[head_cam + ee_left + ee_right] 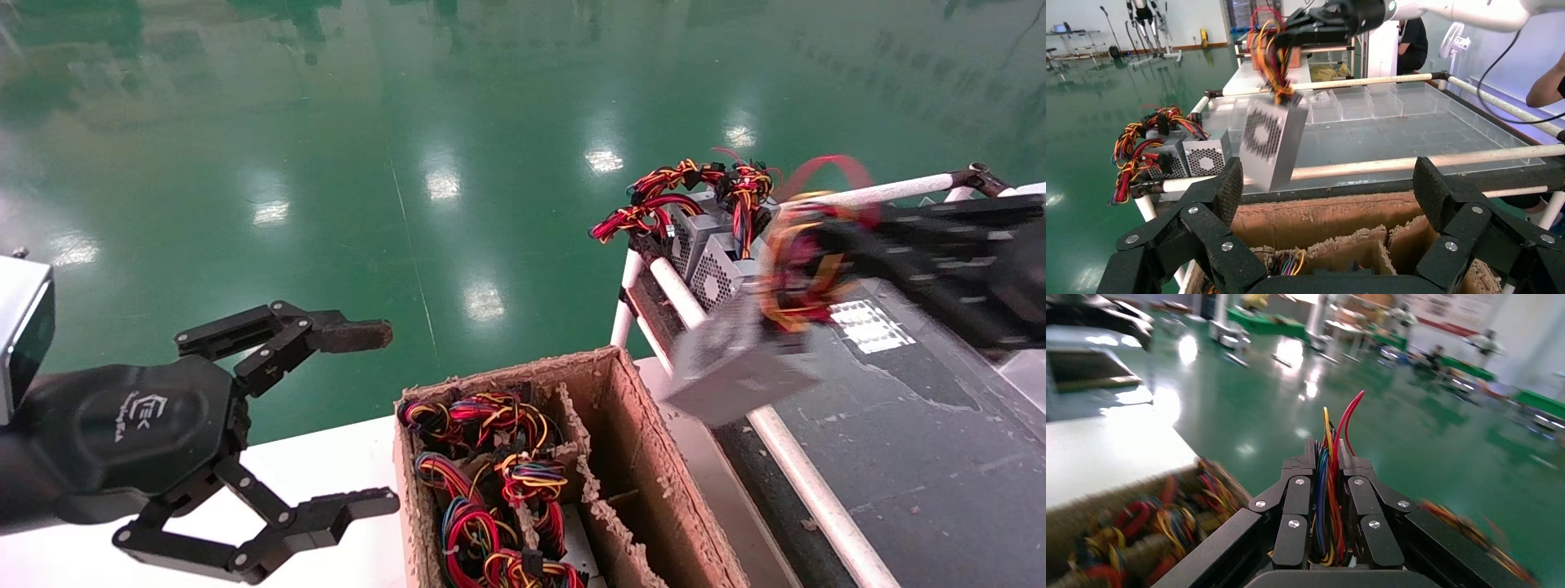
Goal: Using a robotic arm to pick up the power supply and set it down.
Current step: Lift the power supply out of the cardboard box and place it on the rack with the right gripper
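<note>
The power supply, a small grey metal box, hangs tilted in the air over the near rail of the work table. Its bundle of red, yellow and orange wires runs up into my right gripper, which is shut on the wires. The right wrist view shows those wires pinched between the closed black fingers of the right gripper. In the left wrist view the box dangles with its vent grille showing. My left gripper stands open and holds nothing, parked to the left of the cardboard box.
A torn cardboard box with dividers holds several wire bundles. Two more grey boxes with honeycomb grilles sit at the table's far corner. White rails edge the dark table surface. Green floor lies beyond.
</note>
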`<act>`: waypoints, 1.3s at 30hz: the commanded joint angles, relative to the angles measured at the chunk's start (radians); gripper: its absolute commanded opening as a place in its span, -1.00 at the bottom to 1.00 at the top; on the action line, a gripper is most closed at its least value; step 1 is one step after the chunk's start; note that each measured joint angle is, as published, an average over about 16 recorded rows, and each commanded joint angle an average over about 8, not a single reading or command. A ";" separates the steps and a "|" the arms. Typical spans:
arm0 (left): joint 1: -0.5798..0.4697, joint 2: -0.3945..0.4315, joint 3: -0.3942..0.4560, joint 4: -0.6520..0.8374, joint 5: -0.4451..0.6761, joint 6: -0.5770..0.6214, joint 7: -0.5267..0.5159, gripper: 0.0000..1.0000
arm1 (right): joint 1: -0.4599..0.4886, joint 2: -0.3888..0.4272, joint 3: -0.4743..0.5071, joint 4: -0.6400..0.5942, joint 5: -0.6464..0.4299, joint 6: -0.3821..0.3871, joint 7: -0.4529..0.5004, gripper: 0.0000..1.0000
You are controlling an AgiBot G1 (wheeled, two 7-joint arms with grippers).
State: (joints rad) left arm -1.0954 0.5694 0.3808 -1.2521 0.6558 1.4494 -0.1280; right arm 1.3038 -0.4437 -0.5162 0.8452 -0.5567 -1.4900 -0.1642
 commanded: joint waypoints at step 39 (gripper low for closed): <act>0.000 0.000 0.000 0.000 0.000 0.000 0.000 1.00 | 0.000 0.002 -0.041 -0.207 -0.113 0.146 -0.009 -1.00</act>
State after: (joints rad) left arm -1.0952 0.5693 0.3808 -1.2519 0.6555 1.4490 -0.1279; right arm 1.3025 -0.4409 -0.5562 0.6392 -0.6671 -1.3425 -0.1732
